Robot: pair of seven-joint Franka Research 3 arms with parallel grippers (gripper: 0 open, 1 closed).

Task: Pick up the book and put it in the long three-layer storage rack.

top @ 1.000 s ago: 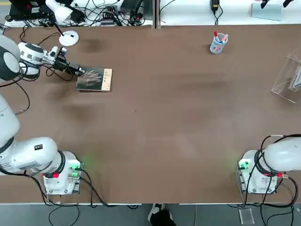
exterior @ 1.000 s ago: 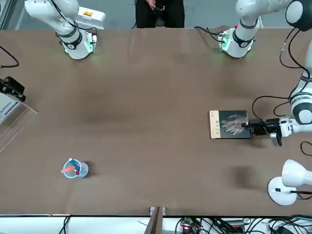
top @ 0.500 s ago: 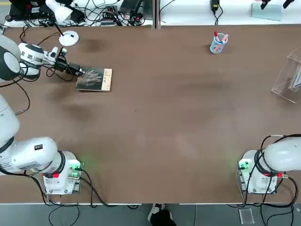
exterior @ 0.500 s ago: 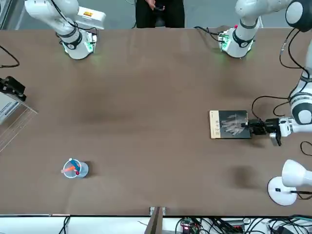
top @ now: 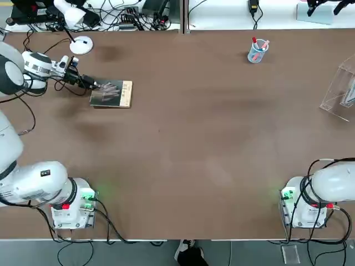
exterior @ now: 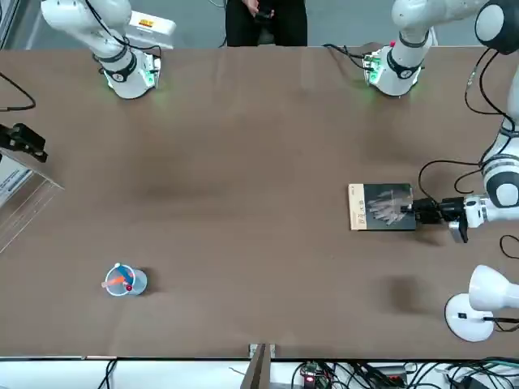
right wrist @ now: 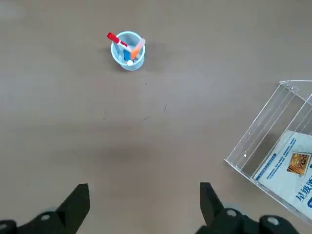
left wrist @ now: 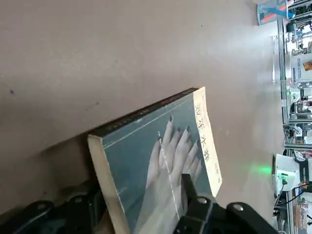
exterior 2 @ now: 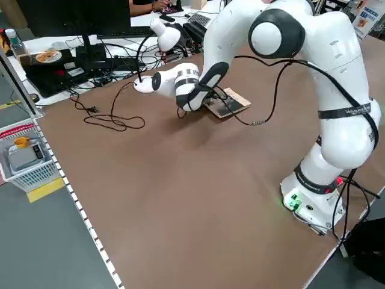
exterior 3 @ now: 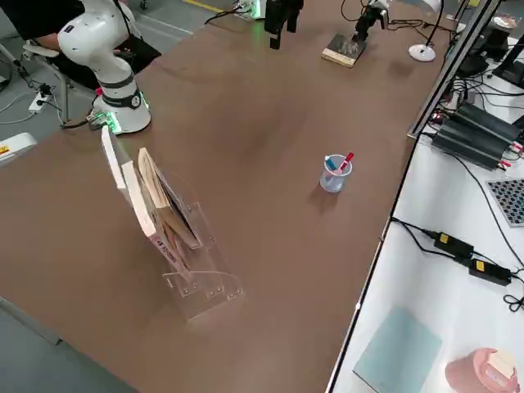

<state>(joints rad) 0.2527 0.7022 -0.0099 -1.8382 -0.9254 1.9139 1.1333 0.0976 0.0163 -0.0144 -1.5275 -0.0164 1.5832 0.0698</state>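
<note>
The book [top: 113, 94], dark grey with a pale hand on its cover and a tan strip along one edge, lies at the far left of the table [top: 183, 144]. My left gripper [top: 95, 85] reaches in low from the left, its open fingers on either side of the book's left edge [left wrist: 161, 146]. One finger [left wrist: 192, 200] lies over the cover and the other sits below the page edge. The clear storage rack [top: 341, 91] stands at the far right edge with several booklets in it [exterior 3: 176, 237]. My right gripper [right wrist: 141, 204] hangs open and empty, high above the table near the rack.
A clear pen cup [top: 257, 51] holding pens stands at the back right of the table. A white desk lamp [top: 77, 27] stands just behind the book, beside the left arm. Cables crowd the bench behind the table.
The left gripper's fingers have narrowed around the book's edge. The book and the left arm stay where they were, while the right arm has moved slightly.
</note>
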